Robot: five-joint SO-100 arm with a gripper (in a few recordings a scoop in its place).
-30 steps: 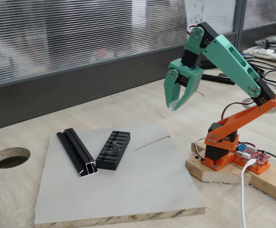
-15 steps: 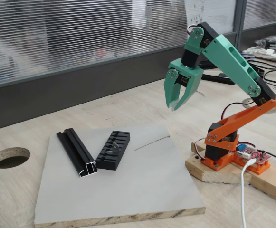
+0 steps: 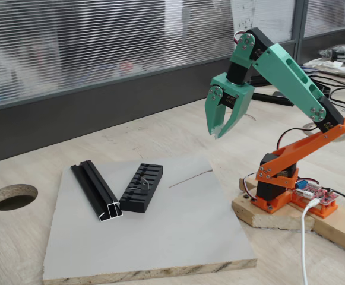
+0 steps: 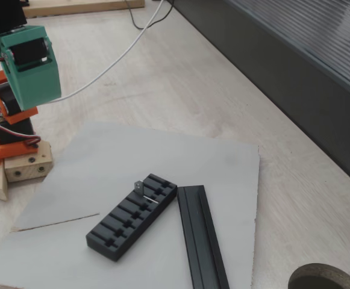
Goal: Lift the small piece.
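the lift has not begun. the tiny silvery-grey metal clip-like piece sits on top of the black ridged comb-like block, near the block's end toward the arm in a fixed view, untouched. the green two-finger tool hangs high above and well apart from the block, its tips close together and holding nothing. reaching down, gripping and raising the piece all remain.

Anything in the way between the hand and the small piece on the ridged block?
No. In a fixed view, only open air and bare grey board separate the raised hand from the small piece on the ridged block.
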